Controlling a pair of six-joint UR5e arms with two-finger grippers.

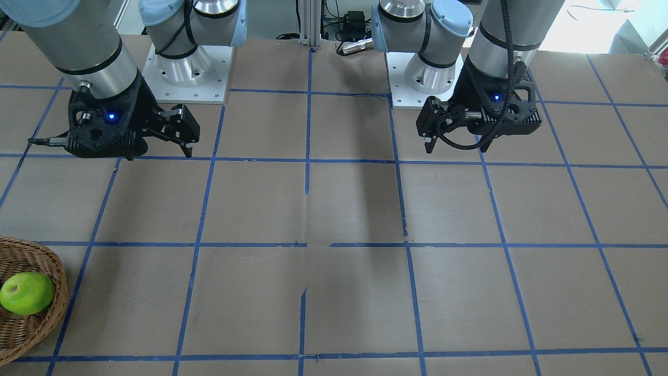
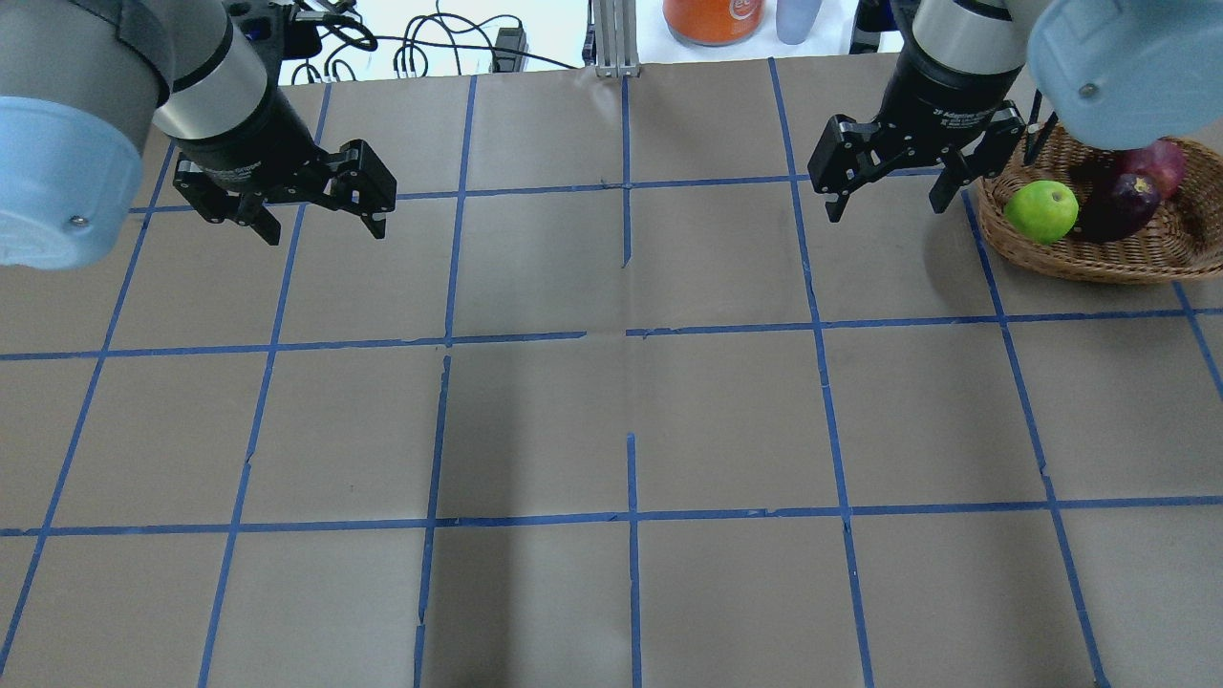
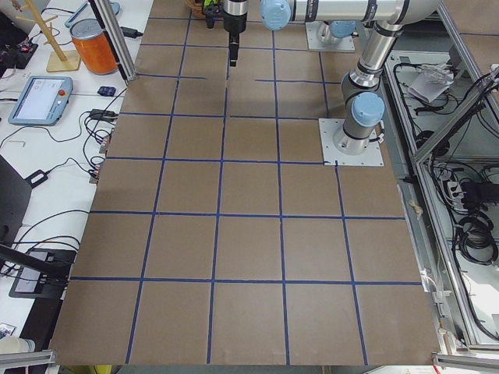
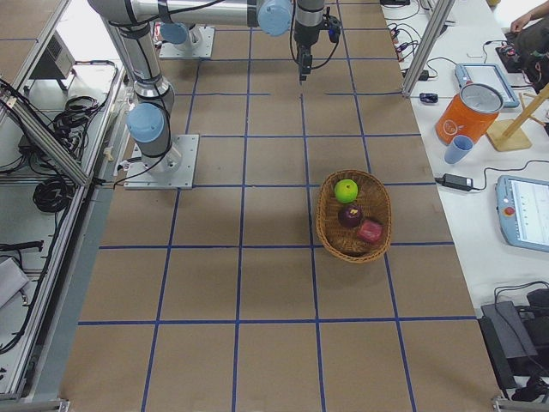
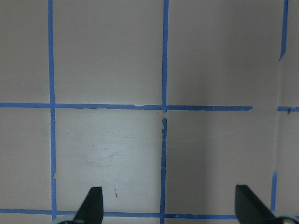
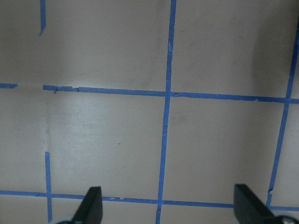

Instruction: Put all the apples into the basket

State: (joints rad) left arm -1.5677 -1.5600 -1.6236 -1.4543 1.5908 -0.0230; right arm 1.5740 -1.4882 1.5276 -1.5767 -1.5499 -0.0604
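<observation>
Gaping empty, left tool (image 2: 325, 229) and right tool (image 2: 889, 205) hover — the right (nearer the basket (image 2: 1080, 268)) might clip its rim, spilling apples (image 2: 1041, 210).

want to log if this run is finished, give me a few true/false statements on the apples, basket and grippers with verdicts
1. The green apple, dark apple and red apple all lie in the basket. True.
2. The right gripper holds the green apple. False: its jaws are open and empty, and that apple is in the basket.
3. The left gripper has open jaws and holds nothing. True.
4. The basket is on the robot's left side. False: it is on the robot's right, beside the right gripper.
</observation>
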